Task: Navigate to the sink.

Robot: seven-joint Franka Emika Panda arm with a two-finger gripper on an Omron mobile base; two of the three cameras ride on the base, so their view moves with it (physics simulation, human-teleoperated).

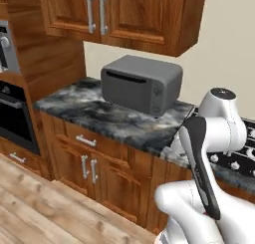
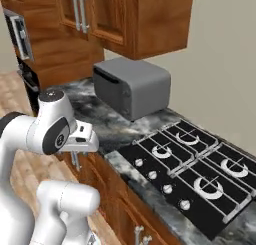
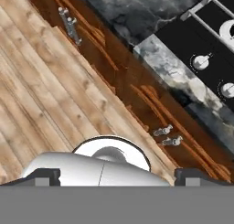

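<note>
A: Where is the claw?

B: In the hand view its two dark fingertips (image 3: pixel 41 176) poke up at the bottom corners, far apart, with nothing between them. So the claw (image 3: pixel 114 177) is open and empty. It looks down at the wood floor (image 3: pixel 32 86) in front of the base cabinets (image 3: pixel 132 81).

A: And the sink?

B: I cannot place it. None of the three views has a basin or faucet, so I cannot say how it lies relative to the claw.

A: What is in front of the robot, then?

B: A dark marbled counter (image 1: pixel 94 113) over wooden cabinets. A grey toaster oven (image 1: pixel 142 83) sits on it, under the upper cabinets (image 1: pixel 129 14). In the right base view the same toaster oven (image 2: pixel 132 86) stands just beyond a black stovetop (image 2: pixel 195 174) with four burners and a row of knobs along its near edge.

A: Anything to the left?

B: A tall wooden unit with a built-in oven (image 1: pixel 15 113) at the left edge of the left base view, touching the end of the counter.

A: And the arm?

B: Folded up close to the base. Its white elbow (image 1: pixel 224 113) rises at the lower right of the left base view, beside the stovetop's (image 1: pixel 239 158) near corner. In the hand view the stovetop (image 3: pixel 210 45) and two knobs lie at the upper right, well apart from the fingertips.
</note>
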